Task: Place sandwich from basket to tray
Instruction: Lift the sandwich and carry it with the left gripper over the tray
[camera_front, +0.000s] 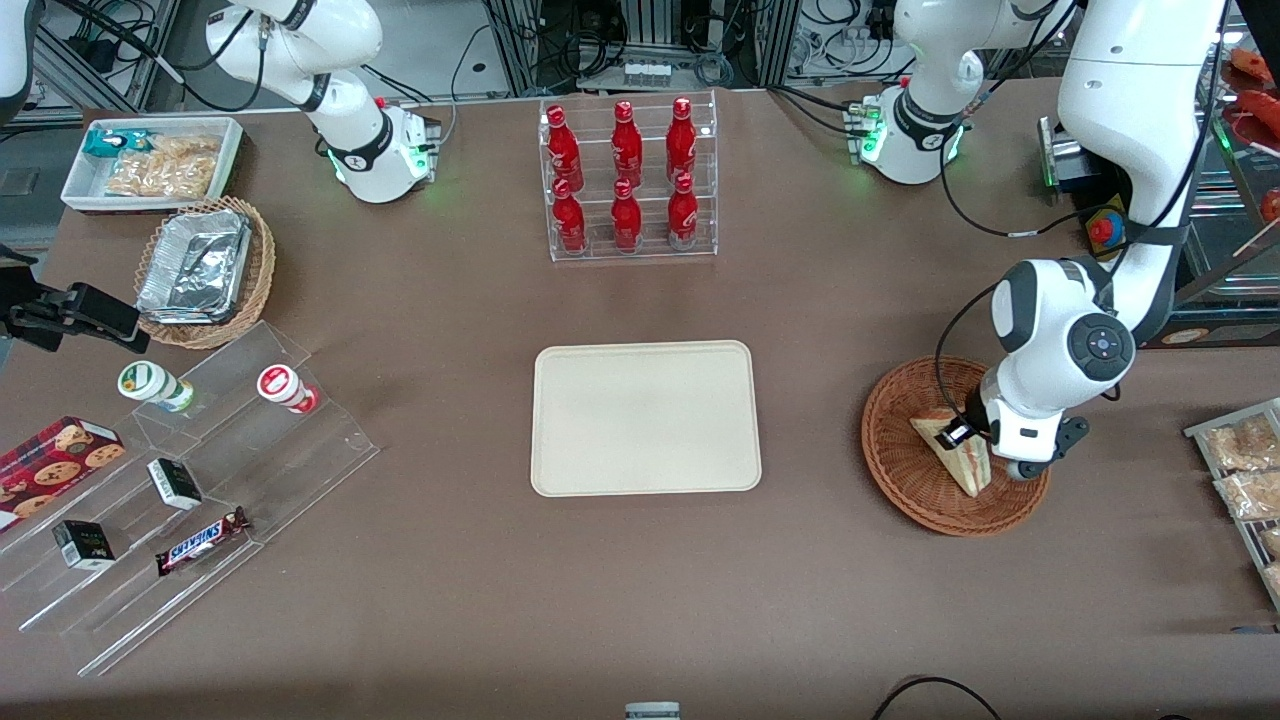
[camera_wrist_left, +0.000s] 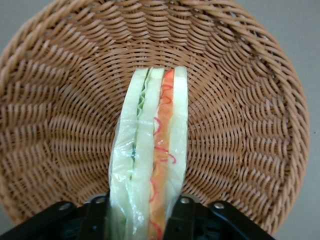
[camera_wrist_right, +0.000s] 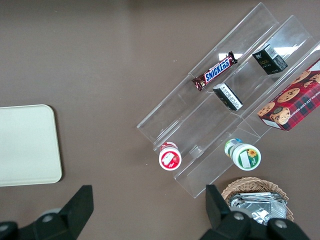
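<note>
Now the sandwich sits between the fingers, not yet lifted

Down in the basket (camera_front: 900, 470), toward the working arm's end of the table, the gripper (camera_front: 975, 445) is lowered over the sandwich (camera_front: 955, 450). In the wrist view the sandwich (camera_wrist_left: 150, 160) stands on its edge on the woven floor of the basket (camera_wrist_left: 60, 125), with the cut side up, so the green and red layers show between the slices of white bread. The two black fingers (camera_wrist_left: 95, 217) are on both sides of its near end and seem to press against the clear wrap, so the gripper looks closed on the sandwich. Whether the grip is already firm, one cannot say for sure.

The sandwich is probably very light and also soft. The bread will give way under pressure, and the thin plastic wrap is likely smooth and a little slippery. For this reason a strong squeeze could crush the slices or push the filling out, while a weak one could let the wedge slide down during the lift. The flat bread faces look like the best place to hold, because the fingers there press the layers together and do not separate them. Holding nearer to the thick middle would probably be steadier than at the thin tip.

The tray (camera_front: 645, 418) lies well apart from the basket, in the middle of the table, and nothing is on it
</note>
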